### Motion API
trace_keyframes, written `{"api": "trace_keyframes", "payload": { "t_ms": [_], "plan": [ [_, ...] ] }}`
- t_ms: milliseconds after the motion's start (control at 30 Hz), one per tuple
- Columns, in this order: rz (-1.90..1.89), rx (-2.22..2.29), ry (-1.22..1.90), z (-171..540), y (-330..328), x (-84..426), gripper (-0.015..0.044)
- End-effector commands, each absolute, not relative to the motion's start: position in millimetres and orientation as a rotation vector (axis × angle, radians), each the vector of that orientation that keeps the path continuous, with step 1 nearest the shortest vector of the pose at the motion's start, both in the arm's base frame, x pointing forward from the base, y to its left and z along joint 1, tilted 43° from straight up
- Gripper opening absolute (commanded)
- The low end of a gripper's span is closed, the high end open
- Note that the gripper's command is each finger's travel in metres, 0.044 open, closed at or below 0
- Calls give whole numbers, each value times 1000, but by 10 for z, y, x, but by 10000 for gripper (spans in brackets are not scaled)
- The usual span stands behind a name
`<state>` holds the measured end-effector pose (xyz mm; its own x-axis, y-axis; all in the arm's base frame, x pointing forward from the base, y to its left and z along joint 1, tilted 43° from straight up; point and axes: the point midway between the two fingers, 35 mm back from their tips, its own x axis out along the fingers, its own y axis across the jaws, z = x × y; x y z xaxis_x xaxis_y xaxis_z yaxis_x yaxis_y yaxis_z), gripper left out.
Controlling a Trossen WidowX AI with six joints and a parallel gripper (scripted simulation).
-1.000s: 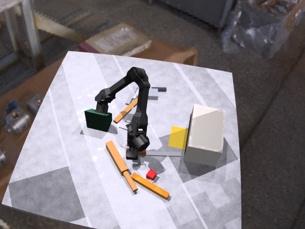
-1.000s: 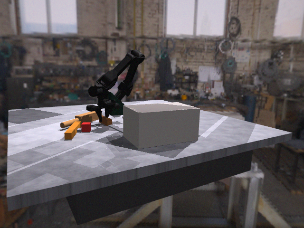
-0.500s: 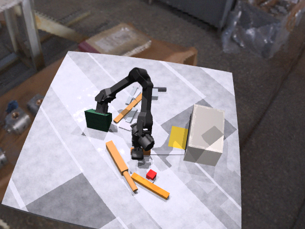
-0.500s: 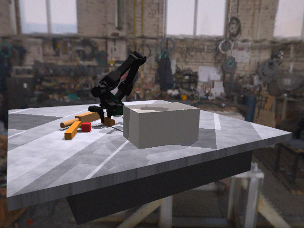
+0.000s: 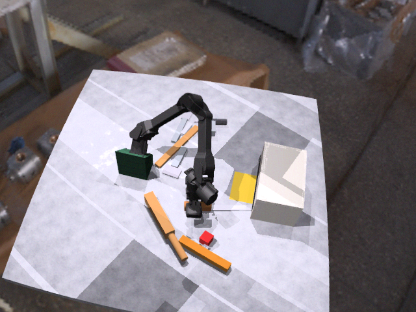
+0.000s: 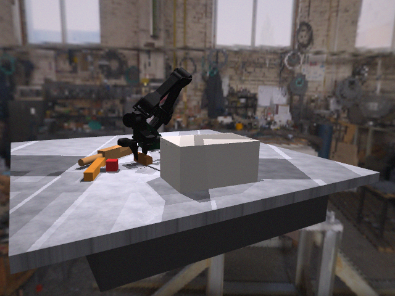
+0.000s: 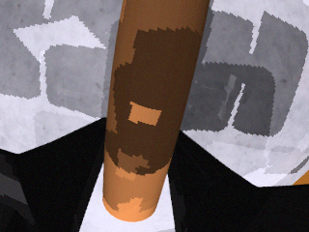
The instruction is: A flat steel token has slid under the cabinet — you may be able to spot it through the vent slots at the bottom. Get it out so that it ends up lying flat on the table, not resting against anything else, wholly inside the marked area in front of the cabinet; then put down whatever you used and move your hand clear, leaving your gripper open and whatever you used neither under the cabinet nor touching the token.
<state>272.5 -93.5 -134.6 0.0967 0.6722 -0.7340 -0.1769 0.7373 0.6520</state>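
Observation:
My gripper is low over the table, shut on the wooden handle of a thin-rod tool. The handle's rounded end shows between the fingers in the wrist view. The tool's thin grey rod points at the cabinet and reaches its front edge near one corner. Whether its tip is underneath is hidden. The yellow marked area lies in front of the cabinet, to one side of the rod. The steel token and the vent slots are not visible.
A red cube, an orange bar and a wooden paddle lie near the gripper. Another orange bar, pale flat pieces and a dark-handled item lie beyond the arm. The green base block stands left.

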Motion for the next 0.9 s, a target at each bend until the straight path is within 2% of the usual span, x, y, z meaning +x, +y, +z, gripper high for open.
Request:
{"api": "trace_keyframes", "payload": {
  "t_ms": [0,867],
  "plan": [
    [661,453,1334,-1330,-934,2819,0],
    [663,452,1332,-1255,-906,3181,0]
  ]
}}
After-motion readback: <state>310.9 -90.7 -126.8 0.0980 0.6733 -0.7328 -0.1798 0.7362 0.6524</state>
